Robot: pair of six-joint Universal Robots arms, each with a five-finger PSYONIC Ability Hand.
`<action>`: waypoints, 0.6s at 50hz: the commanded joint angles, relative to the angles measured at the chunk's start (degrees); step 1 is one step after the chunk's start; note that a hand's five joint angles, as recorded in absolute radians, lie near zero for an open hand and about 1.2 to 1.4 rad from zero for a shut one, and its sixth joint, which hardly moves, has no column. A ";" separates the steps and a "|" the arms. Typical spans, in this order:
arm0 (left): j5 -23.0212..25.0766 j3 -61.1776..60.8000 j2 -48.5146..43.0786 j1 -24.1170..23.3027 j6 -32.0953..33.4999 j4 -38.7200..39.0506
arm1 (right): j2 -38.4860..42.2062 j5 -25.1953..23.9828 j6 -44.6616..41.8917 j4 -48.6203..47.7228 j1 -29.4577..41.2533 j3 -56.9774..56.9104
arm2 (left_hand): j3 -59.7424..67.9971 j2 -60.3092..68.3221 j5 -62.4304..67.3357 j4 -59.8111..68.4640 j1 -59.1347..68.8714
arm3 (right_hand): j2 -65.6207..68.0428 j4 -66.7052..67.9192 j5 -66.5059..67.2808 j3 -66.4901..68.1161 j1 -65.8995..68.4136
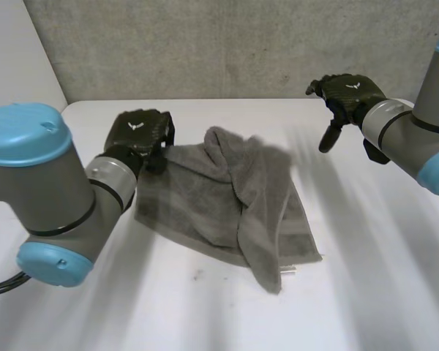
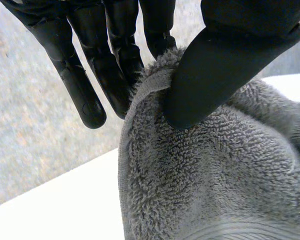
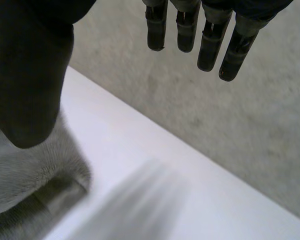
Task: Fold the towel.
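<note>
The towel [image 1: 227,197] is seen lying crumpled about the middle of the tabletop [image 1: 380,292], somewhat closer to the far edge than to the near one. Its length is judged to run slantwise, from the far left toward the near right. A thick ridge of doubled cloth is laid along much the same line and ends in a tongue pointing at the near edge.

The towel's far-left corner is grasped by the left hand [image 1: 140,135]. In the left wrist view the hemmed corner is pinched between the thumb [image 2: 210,75] in front and the fingers [image 2: 115,75] behind it, and the rest of the cloth falls away beneath the palm.

The right hand [image 1: 345,95] is held above the far-right part of the tabletop, well apart from the towel. Its fingers [image 3: 210,45] hang relaxed and nothing is held in them. In the right wrist view a banded edge of the towel [image 3: 25,175] is found beneath the thumb [image 3: 30,85], clear of the fingertips, with bare tabletop between.

The coming move is judged to turn on this gap. The towel's free far-right corner lies to the robot's left of the right hand and below it, and that hand is the nearer of the two. It would have to be brought down and across before the corner could be taken and the fold made.
</note>
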 commanded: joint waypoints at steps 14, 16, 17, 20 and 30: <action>0.22 -9.71 5.42 2.71 -0.32 0.09 | -17.21 1.11 0.10 -3.73 4.69 35.59 | 10.31 10.24 11.11 10.18 11.48 | -4.25 -4.51 -3.10 -3.89 -3.67; 0.22 -9.97 6.04 2.53 -0.32 0.09 | -17.57 1.28 0.36 -5.58 6.01 37.80 | 10.31 10.24 11.11 10.18 11.48 | -4.25 -4.51 -3.10 -3.89 -3.67; 0.22 -10.32 6.65 2.45 -0.32 0.09 | -17.57 1.28 0.37 -5.59 6.03 37.82 | 10.31 10.24 11.11 10.18 11.48 | -4.25 -4.51 -3.10 -3.89 -3.67; 0.22 -11.38 7.88 2.36 -0.32 0.09 | -17.66 1.80 2.92 -9.02 8.14 41.33 | 10.31 10.24 11.11 10.18 11.48 | -4.25 -4.51 -3.10 -3.89 -3.67; 0.22 -12.88 8.41 2.36 -0.32 0.09 | -13.01 4.35 13.81 -17.71 13.23 44.94 | 10.31 10.24 11.11 10.18 11.48 | -3.85 -4.11 -2.70 -3.50 -3.28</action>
